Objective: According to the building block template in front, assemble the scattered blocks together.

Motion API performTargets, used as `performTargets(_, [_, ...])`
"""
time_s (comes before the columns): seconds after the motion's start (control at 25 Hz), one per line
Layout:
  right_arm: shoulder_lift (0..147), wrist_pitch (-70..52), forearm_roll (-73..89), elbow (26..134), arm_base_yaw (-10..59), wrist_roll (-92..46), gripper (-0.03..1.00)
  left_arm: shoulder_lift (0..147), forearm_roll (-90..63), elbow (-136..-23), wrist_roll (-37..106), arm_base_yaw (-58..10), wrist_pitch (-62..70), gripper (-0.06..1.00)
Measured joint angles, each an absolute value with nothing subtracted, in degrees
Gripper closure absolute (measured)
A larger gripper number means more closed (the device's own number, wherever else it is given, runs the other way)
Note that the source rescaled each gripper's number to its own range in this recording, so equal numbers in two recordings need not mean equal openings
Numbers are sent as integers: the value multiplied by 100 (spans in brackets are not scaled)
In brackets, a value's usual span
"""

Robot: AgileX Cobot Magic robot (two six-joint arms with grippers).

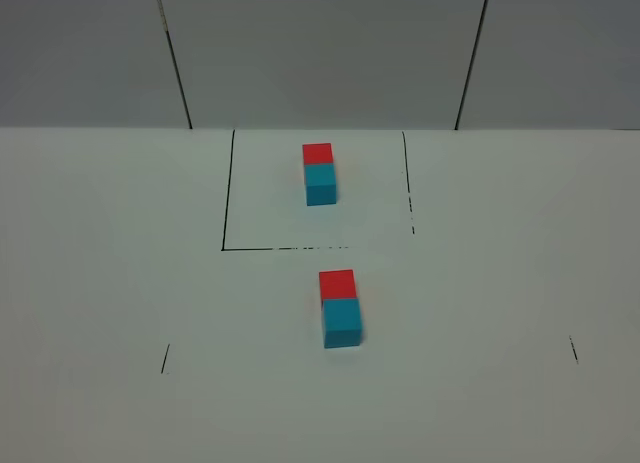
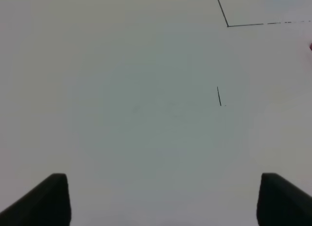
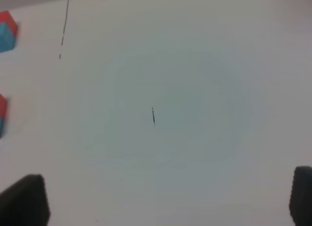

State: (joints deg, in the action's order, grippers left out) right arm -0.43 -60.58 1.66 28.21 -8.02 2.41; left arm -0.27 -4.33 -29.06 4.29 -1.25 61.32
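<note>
On the plain white desk (image 1: pixel 110 283), the building block template (image 1: pixel 319 173), a small matte red cube joined to a cyan-blue cube in one short bar, lies inside a thin black outlined square (image 1: pixel 227 193) at the far middle, red end toward the back wall. Nearer the camera, just outside the square's front line, the scattered blocks sit together: the bright red matte cube (image 1: pixel 337 284) touches the cyan-blue matte cube (image 1: pixel 342 322), red behind and cyan in front, in the same order as the template. The cyan one looks turned very slightly off the red one's line.

Neither arm appears in the high view. The left gripper (image 2: pixel 163 199) hangs over bare desk well to the left of the blocks, its jaws parted with nothing between them; a short black tick mark (image 2: pixel 219 96) lies ahead of it. The right gripper (image 3: pixel 168 199) hangs over bare desk on the right side, its jaws spread wide and holding nothing, with another short tick mark (image 3: pixel 153 115) ahead and both block pairs at the edge of its view.
</note>
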Motion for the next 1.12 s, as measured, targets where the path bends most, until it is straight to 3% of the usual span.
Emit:
performTargets(0.44, [-43,-6058,39,2819,-307,438,5,-27,-433,-2906,429,-125,6132,32])
performTargets(1.12, [-43,-6058,-35,2819,-307,552,8,-27,-433,-2906,429,-125,6132,32])
